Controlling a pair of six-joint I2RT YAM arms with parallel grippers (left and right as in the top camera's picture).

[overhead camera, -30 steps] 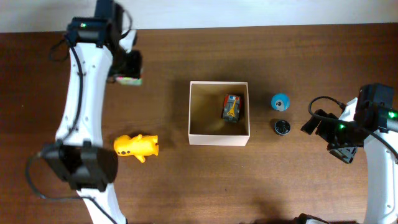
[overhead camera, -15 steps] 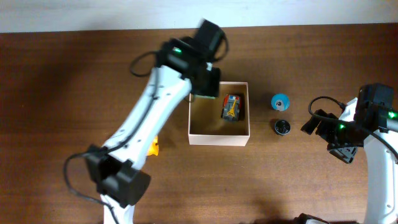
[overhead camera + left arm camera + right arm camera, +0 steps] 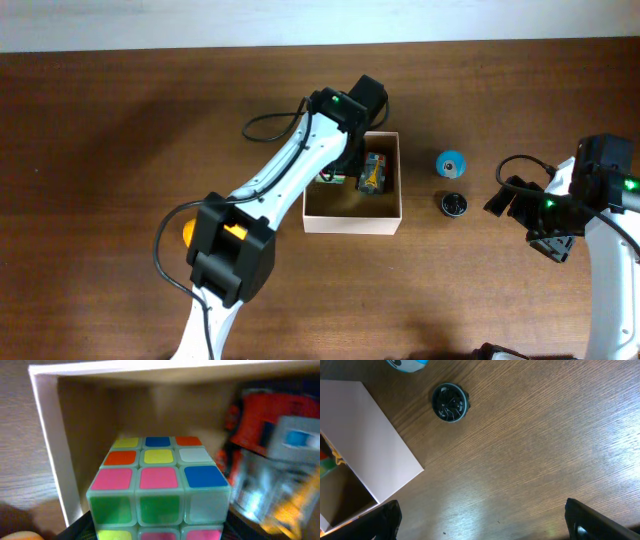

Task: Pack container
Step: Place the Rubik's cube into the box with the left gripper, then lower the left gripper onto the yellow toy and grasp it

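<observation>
The container (image 3: 351, 222) is a square white box with a tan inside, at the table's middle. A toy car (image 3: 373, 174) lies in its right half and shows blurred in the left wrist view (image 3: 260, 460). My left gripper (image 3: 334, 178) is shut on a colourful puzzle cube (image 3: 158, 485) and holds it inside the box at its left wall (image 3: 47, 440). My right gripper (image 3: 503, 200) is open and empty over bare table right of the box, and the box corner shows in its view (image 3: 370, 455).
A blue round toy (image 3: 450, 162) and a black round disc (image 3: 454, 204) lie just right of the box; the disc also shows in the right wrist view (image 3: 449, 402). A yellow toy (image 3: 232, 229) is mostly hidden under my left arm.
My left arm swung from the far left across the table and brought the cube down into the box. The right arm has not moved.
</observation>
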